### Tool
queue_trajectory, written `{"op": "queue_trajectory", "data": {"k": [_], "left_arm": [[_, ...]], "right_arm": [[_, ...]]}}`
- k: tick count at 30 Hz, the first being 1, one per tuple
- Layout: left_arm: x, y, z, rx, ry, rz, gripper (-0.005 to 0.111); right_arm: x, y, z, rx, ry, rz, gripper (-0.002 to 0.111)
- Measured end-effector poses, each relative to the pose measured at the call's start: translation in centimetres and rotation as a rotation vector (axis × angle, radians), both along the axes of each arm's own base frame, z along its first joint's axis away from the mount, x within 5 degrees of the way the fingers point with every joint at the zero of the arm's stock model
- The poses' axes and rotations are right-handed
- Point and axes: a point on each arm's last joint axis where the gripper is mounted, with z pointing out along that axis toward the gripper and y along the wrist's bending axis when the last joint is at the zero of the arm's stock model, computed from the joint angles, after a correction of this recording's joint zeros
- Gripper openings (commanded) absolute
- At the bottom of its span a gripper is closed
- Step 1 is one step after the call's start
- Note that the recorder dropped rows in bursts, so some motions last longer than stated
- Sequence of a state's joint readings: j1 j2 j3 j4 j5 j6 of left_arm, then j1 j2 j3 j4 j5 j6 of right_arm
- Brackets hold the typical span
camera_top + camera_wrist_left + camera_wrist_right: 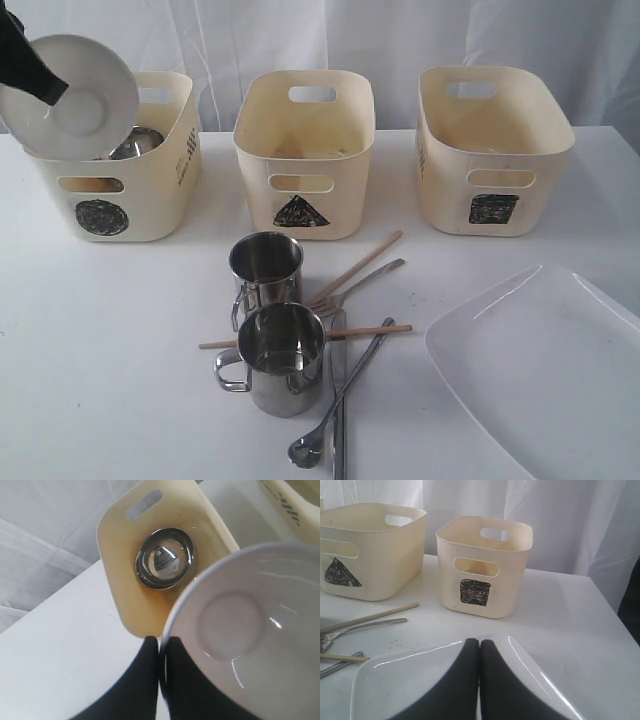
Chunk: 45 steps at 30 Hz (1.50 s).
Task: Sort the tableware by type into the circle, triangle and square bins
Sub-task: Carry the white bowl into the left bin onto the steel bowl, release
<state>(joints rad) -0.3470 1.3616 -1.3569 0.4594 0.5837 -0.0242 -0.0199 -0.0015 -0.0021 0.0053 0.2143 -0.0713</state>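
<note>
Far left: the left gripper (161,641) has its jaws clamped on the rim of the white bowl (75,95). The bowl is clear of the table, tilted, above the rim of the circle bin (130,195). A steel bowl (165,557) lies on the floor of that bin.

Centre: the triangle bin (300,150) stands at the back. In front of it the rear mug (265,265) and the front mug (280,355) stand upright on the table (100,400), one close behind the other. To their right lie two chopsticks (355,268), the fork (365,283), the knife (338,420) and the long spoon (305,452), overlapping in a loose heap.

Right: the square bin (495,150) stands at the back, and the large white plate (540,370) lies flat in front of it. The right gripper (479,642) is above the plate's near edge with its jaws pressed together and nothing between them. The exterior view does not show this gripper.
</note>
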Motion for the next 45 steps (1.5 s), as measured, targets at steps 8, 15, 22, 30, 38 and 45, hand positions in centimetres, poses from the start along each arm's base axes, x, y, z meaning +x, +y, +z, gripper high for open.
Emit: {"op": "queue_trajectory", "data": {"k": [8,15,22,30,38,45], "left_arm": [[1.5,2.2,0.2,-0.046,-0.081,0.082,0.000],[5.6,1.7,-1.1,-0.062,-0.095,0.082,0.000],[10.0,1.0,-2.6,-0.062,-0.082,0.089,0.000],[14.8,0.7,-6.1,-0.064,-0.030,0.107,0.000],[17.6,3.4,-9.6,-0.121,-0.007,0.174,0.000],[19.4,3.7,-13.0,-0.124,0.026,0.176,0.000]], "right_arm": [[0.0,0.0,0.0,0.000,0.000,0.000,0.000],[0.0,0.0,0.0,0.000,0.000,0.000,0.000],[0.0,0.0,0.0,0.000,0.000,0.000,0.000],[0.0,0.0,0.0,0.000,0.000,0.000,0.000],[0.0,0.0,0.0,0.000,0.000,0.000,0.000],[0.0,0.0,0.0,0.000,0.000,0.000,0.000]]}}
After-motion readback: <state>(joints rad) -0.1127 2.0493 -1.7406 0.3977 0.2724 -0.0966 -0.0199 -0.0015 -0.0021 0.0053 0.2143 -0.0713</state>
